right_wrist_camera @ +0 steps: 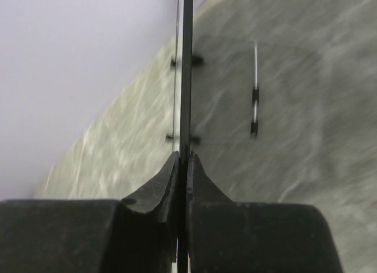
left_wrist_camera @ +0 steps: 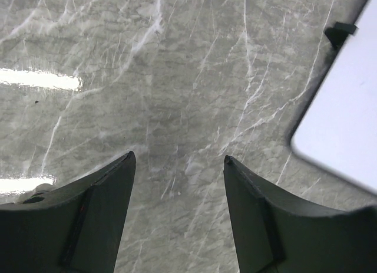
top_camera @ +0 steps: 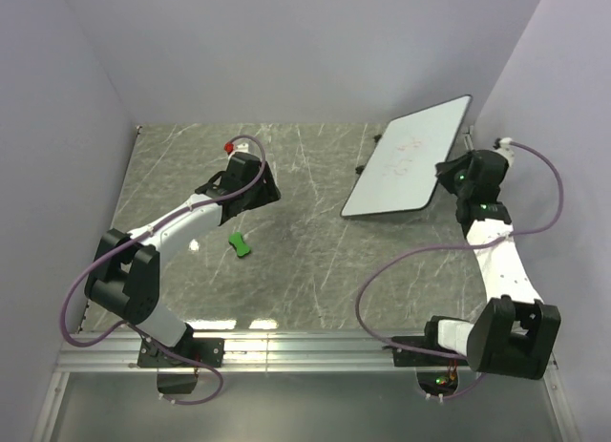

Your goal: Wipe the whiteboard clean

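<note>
Starting nearest the arms: the little green eraser block (top_camera: 240, 243) lies on the marble bench (top_camera: 305, 270), near-left of centre, with nothing touching it. Just beyond it the left hand (left_wrist_camera: 179, 158) hangs over bare bench with its fingers spread and nothing between them.

Further back on the right is the whiteboard (top_camera: 401, 175). The right hand (right_wrist_camera: 182, 160) is pressed together on its thin right-hand edge, down toward the near-right corner, so it's a pinch on the rim rather than the face. The wrist view looks straight down the board edge-on.

Handling-wise I'd guess it's light and stiff, a thin flat panel with a slick writing face. So the rim is the sensible place to grab, and a pinch near one corner will let it swing or twist if moved fast. Gripping nearer the middle of the long edge would be steadier.

Its long axis runs from near-left to far-right, the far end angled toward the right wall. The face with the faint red scribbles (top_camera: 406, 160) points up and a bit left. It looks tipped up on its right side, but I honestly can't tell whether the left edge is resting on the bench. A small black foot (left_wrist_camera: 340, 31) pokes out at one edge.
</note>
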{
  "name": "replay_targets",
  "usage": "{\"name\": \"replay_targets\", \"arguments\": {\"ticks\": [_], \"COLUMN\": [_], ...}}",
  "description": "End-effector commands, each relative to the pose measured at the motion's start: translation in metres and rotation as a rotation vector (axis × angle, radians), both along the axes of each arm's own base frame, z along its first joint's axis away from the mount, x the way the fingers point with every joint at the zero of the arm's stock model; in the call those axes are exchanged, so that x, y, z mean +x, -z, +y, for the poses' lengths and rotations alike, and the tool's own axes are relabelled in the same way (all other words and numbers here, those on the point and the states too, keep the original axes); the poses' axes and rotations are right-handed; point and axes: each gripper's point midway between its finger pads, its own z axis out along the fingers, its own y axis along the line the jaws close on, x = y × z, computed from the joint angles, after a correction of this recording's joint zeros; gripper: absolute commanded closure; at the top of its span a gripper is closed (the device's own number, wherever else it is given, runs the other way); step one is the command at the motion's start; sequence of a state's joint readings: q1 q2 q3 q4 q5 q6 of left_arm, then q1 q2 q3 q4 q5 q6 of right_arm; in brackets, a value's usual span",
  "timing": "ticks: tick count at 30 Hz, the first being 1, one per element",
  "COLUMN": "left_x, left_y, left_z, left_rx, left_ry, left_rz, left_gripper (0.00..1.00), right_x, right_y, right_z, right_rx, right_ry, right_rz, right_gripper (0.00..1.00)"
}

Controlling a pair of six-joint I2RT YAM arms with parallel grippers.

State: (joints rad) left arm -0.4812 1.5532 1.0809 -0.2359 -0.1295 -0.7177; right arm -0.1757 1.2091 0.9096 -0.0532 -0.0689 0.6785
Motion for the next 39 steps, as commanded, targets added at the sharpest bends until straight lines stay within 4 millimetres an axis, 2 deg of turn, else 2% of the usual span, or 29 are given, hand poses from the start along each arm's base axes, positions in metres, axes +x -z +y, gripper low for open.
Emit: {"name": "replay_targets", "arguments": {"ticks": [1, 6, 10, 12, 14, 19, 26, 34, 35, 36, 37, 38, 39], "left_x": [0.012, 0.013, 0.012, 0.011, 0.01, 0.008, 0.009, 0.01, 0.01, 0.01, 0.01, 0.01, 0.011], "left_y": [-0.018, -0.023, -0.024, -0.024, -0.026, -0.026, -0.031, -0.03, -0.031, -0.03, -0.03, -0.029, -0.03], "left_z": [0.0, 0.0, 0.001, 0.003, 0.004, 0.006, 0.004, 0.004, 0.004, 0.004, 0.004, 0.003, 0.003], "left_rx": [-0.004, -0.005, -0.004, 0.001, 0.0, 0.007, 0.006, 0.006, 0.004, 0.005, 0.002, 0.0, -0.001], "left_ry": [-0.012, -0.012, -0.015, -0.022, -0.023, -0.028, -0.023, -0.034, -0.035, -0.036, -0.039, -0.038, -0.039], "left_rz": [-0.061, -0.067, -0.068, -0.065, -0.069, -0.065, -0.063, -0.044, -0.045, -0.042, -0.04, -0.037, -0.037], "left_gripper": [0.33, 0.33, 0.33, 0.33, 0.33, 0.34, 0.35, 0.37, 0.37, 0.37, 0.37, 0.38, 0.38], "right_x": [-0.029, -0.047, -0.064, -0.071, -0.082, -0.106, -0.141, -0.204, -0.208, -0.212, -0.218, -0.216, -0.215], "right_y": [0.02, 0.005, -0.001, 0.0, -0.005, -0.009, -0.027, -0.059, -0.062, -0.074, -0.075, -0.078, -0.095], "right_z": [0.078, 0.107, 0.138, 0.145, 0.165, 0.191, 0.205, 0.217, 0.216, 0.216, 0.215, 0.211, 0.208], "right_rx": [0.074, 0.108, 0.192, 0.223, 0.239, 0.291, 0.343, 0.419, 0.407, 0.386, 0.391, 0.337, 0.287], "right_ry": [-0.306, -0.406, -0.55, -0.586, -0.685, -0.86, -0.955, -1.117, -1.128, -1.142, -1.14, -1.114, -1.091], "right_rz": [0.087, 0.053, 0.007, -0.001, -0.016, -0.026, -0.02, 0.001, 0.002, -0.018, 0.008, -0.014, -0.047], "right_gripper": [1.0, 1.0, 1.0, 1.0, 1.0, 1.0, 1.0, 1.0, 1.0, 1.0, 1.0, 1.0, 1.0]}}
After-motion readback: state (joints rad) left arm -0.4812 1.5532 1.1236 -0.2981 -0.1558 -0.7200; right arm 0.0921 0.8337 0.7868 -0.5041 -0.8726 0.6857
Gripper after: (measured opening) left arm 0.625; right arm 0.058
